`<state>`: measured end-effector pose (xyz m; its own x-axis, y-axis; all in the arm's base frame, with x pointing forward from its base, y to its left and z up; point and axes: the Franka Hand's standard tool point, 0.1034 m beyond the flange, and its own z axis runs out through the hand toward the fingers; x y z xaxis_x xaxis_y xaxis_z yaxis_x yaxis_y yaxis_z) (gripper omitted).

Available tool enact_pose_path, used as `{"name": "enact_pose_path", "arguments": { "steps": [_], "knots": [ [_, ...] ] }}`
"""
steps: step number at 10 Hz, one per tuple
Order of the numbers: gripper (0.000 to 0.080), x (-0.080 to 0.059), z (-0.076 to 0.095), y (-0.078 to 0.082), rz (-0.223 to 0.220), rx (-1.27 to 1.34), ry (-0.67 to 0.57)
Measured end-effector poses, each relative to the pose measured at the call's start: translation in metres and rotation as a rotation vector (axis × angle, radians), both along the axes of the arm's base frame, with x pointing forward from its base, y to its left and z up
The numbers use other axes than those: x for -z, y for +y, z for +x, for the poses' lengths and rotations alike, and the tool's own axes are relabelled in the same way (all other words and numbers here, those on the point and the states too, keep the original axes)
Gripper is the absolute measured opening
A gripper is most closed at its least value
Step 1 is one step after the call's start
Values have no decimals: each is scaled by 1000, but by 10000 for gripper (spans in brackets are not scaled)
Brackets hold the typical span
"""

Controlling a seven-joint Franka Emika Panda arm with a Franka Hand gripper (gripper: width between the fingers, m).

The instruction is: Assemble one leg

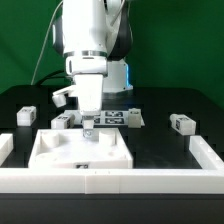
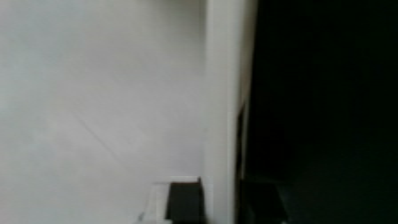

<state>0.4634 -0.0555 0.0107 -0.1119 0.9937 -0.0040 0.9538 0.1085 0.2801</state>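
Claw (image 1: 88,121): pointing straight down over the panel; I cannot tell if the jaws are apart or clamped, since the wrist view is a blur of one pale face and a dark band
Leg (image 1: 88,129): none right under the claw tip; what shows there is the claw's own finger, at the panel's back wall
Panel (image 1: 80,152): directly below the claw, lying flat
Near leg (image 1: 62,120): just beside the claw on the exterior view's left, on the table (image 1: 150,140) behind the panel
Marker board (image 1: 118,117): near the claw, on the exterior view's right
Left leg (image 1: 27,115): well apart from the claw, on the exterior view's left
Right leg (image 1: 181,123): well apart from the claw, on the exterior view's right
Feel: I judge the leg light, stiff and smooth-faced, so not fragile but apt to slip or twist in the jaws
Hold: I'd pinch two opposite long flat faces toward the upper end, which leaves the lower end free for a socket
Care: I'd keep the squeeze firm and square, because a tilted leg would likely jam instead of seating
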Motion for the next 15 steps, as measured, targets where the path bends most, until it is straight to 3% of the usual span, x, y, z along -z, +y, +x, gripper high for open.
{"name": "enact_pose_path", "arguments": {
  "steps": [6,7,8,9,10,11,15],
  "knots": [
    [58,0,0,0,0,0,0],
    [58,-2,1,4,20,56,-4],
    [58,-9,7,29,49,147,-13],
    [58,-12,11,52,41,179,-2],
    [58,-12,13,63,19,212,31],
    [58,-12,14,67,-1,227,54],
    [58,-9,11,65,-6,224,60]
  ]
}}
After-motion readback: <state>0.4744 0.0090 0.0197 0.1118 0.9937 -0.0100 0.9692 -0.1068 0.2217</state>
